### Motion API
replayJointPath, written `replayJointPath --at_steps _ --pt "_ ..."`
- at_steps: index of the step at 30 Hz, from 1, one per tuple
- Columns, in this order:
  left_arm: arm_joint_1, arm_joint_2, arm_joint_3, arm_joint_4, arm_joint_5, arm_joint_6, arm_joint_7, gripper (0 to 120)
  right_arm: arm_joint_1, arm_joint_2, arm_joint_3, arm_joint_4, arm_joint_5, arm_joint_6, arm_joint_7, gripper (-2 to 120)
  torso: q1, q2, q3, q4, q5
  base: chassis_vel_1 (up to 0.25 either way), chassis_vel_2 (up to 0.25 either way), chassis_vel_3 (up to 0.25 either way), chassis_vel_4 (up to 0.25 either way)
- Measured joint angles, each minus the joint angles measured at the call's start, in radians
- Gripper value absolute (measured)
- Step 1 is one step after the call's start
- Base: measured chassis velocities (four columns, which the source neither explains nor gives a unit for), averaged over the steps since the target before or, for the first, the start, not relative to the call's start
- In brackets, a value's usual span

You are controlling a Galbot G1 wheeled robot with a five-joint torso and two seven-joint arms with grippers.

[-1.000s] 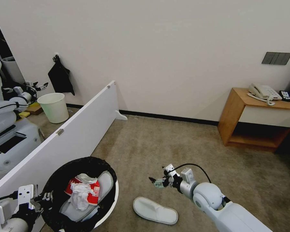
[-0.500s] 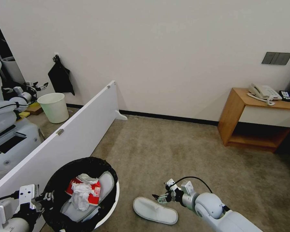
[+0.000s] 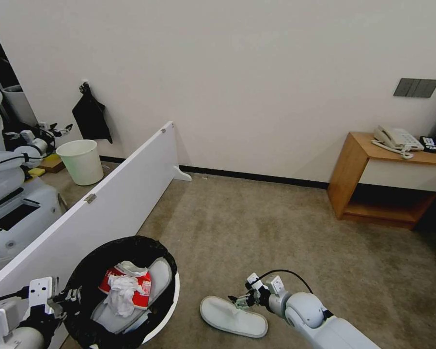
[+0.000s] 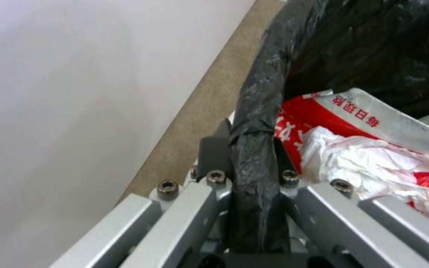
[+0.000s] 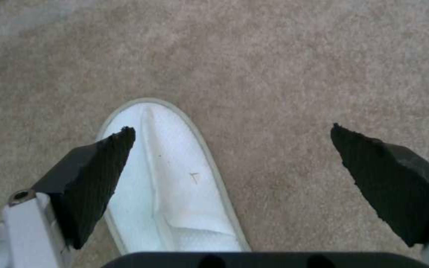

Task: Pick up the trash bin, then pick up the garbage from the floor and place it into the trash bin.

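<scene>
**Bin held and part-filled; one slipper left on the floor**

Head view: The round white plastic trash bin lined with a black bag [image 3: 123,291] is held at its rim by the left gripper [image 3: 63,296], close beside the long white partition board [image 3: 101,203]. Inside lie a white slipper [image 3: 152,281], a red-and-white packet [image 3: 131,286] and a crumpled white tissue [image 3: 120,293]. A second flat white cloth slipper [image 3: 233,316] lies on the beige carpet [image 3: 276,228], just right of the bin. The right gripper [image 3: 240,301] hangs low over its far edge.

Left wrist view: The left gripper's fingers [image 4: 213,149] are clamped on the bag-covered rim [image 4: 257,123].

Right wrist view: The right gripper's black pads [image 5: 98,163] stand wide apart, one over the slipper's edge, nothing gripped.

Assessment: bin pickup appears complete; the visible remainder is this slipper.
</scene>
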Motion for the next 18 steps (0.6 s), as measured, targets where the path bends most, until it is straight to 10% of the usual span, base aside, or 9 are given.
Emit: replayJointPath --at_steps 18 --pt "0.003 0.0 -0.002 -0.004 0.0 0.0 0.0 3 0.017 0.046 -0.027 -0.065 -0.005 0.035 -0.059 100 0.0 0.0 0.0 -0.0001 0.0 0.0 0.0 0.0 0.0"
